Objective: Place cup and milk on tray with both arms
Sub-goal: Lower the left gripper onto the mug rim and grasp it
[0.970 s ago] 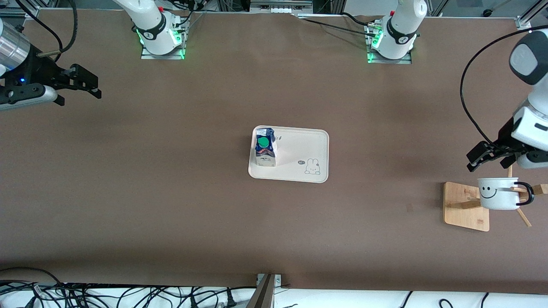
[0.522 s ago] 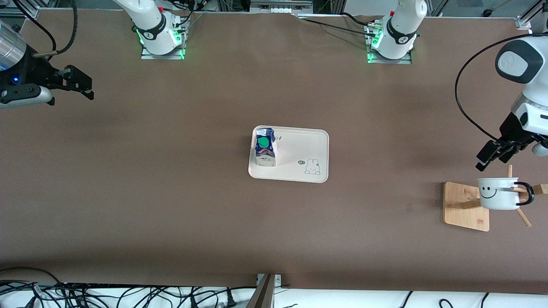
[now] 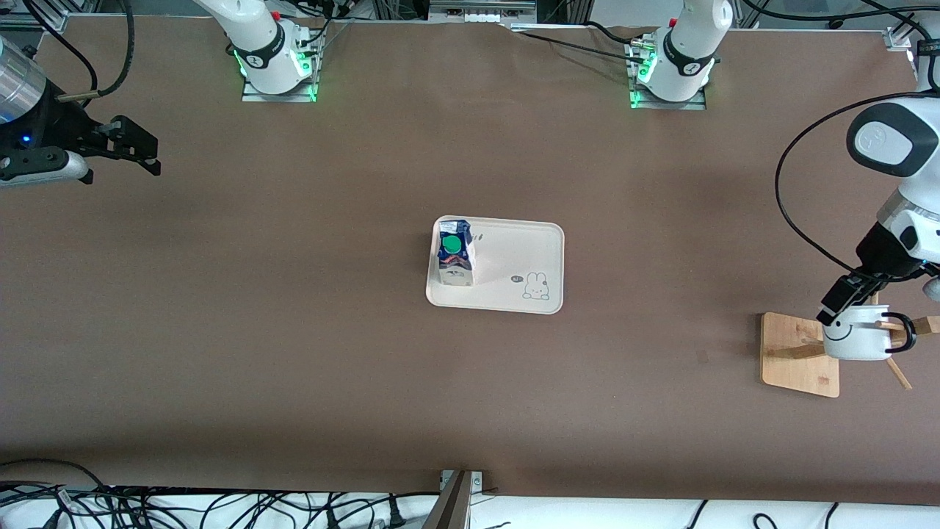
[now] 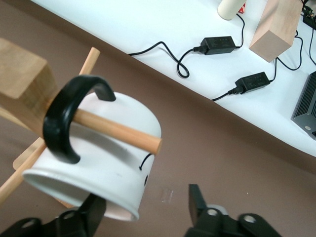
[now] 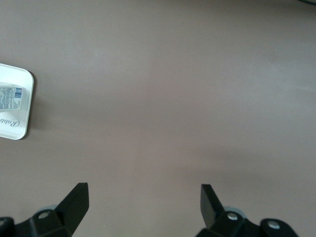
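So the tray [image 3: 514, 290] is sat mid-table [image 3: 294, 330] with the milk [image 3: 455, 257] already stood upright on it, at the tray's end toward the right arm. The cup [image 3: 855, 339] is hung by its black handle on a peg of the wooden rack [image 3: 797, 353], well apart from the tray toward the left arm's end. The left end effector [image 4: 143, 210] is placed right at the cup's rim, one finger [image 4: 94, 210] inside the mouth and one outside, fingers partly apart and not clamped on it yet. The right end effector [image 5: 143, 200] is parked spread wide over bare table, well apart from the tray toward the right arm's end, with nothing held.
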`<state>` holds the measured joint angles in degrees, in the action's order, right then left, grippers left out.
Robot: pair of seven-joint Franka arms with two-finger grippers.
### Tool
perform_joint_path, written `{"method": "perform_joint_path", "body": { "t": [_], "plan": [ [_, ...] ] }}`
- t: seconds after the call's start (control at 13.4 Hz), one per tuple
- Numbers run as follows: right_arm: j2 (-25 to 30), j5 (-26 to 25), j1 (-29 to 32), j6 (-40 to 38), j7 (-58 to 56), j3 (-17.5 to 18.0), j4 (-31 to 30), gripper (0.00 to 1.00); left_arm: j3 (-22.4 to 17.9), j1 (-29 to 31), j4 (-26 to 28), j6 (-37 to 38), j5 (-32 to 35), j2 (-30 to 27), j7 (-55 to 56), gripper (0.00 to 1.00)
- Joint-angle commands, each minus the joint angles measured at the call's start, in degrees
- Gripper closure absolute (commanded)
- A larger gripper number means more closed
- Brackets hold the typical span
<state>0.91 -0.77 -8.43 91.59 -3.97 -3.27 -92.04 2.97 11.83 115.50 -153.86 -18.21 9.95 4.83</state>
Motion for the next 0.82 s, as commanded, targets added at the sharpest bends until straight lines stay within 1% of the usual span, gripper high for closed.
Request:
{"method": "perform_joint_path", "body": {
  "t": [0.0, 0.07, 0.3, 0.37, 0.52, 0.6, 0.67, 0.75],
  "plan": [
    [-1.0, -0.46, 0.34, -0.36, 1.16, 0.46, 1.69, 0.0, 0.11, -0.05, -1.77, 0.32, -0.87, 1.04, -0.44, 0.67],
    [-1.0, -0.46, 0.34, -0.36, 1.16, 0.46, 1.69, 0.0, 0.11, 0.04, -1.77, 0.32, -0.87, 1.04, -0.44, 0.75],
    [-1.0, -0.46, 0.34, -0.36, 1.16, 0.46, 1.69, 0.0, 0.11, 0.04, -1.77, 0.41, -0.6, 0.95, -1.05, 0.76],
    [-1.0, -0.46, 0.34, -0.36, 1.16, 0.46, 1.69, 0.0, 0.11, 0.04, -1.77, 0.41, -0.6, 0.95, -1.49, 0.82],
    [-1.0, -0.46, 0.34, -0.36, 1.16, 0.46, 1.69, 0.0, 0.11, 0.04, -1.77, 0.49, -0.6, 0.69, -1.67, 0.87],
    [-1.0, -0.46, 0.34, -0.36, 1.16, 0.46, 1.69, 0.0, 0.11, 0.04, -1.77, 0.49, -0.6, 0.6, -1.67, 0.96],
    [-1.0, -0.46, 0.34, -0.36, 1.16, 0.46, 1.69, 0.0, 0.11, 0.04, -1.77, 0.67, -0.6, 0.51, -1.67, 0.97],
    [-1.0, -0.46, 0.34, -0.36, 1.16, 0.46, 1.69, 0.0, 0.11, 0.04, -1.77, 0.84, -0.6, 0.34, -1.67, 1.0]
  ]
}}
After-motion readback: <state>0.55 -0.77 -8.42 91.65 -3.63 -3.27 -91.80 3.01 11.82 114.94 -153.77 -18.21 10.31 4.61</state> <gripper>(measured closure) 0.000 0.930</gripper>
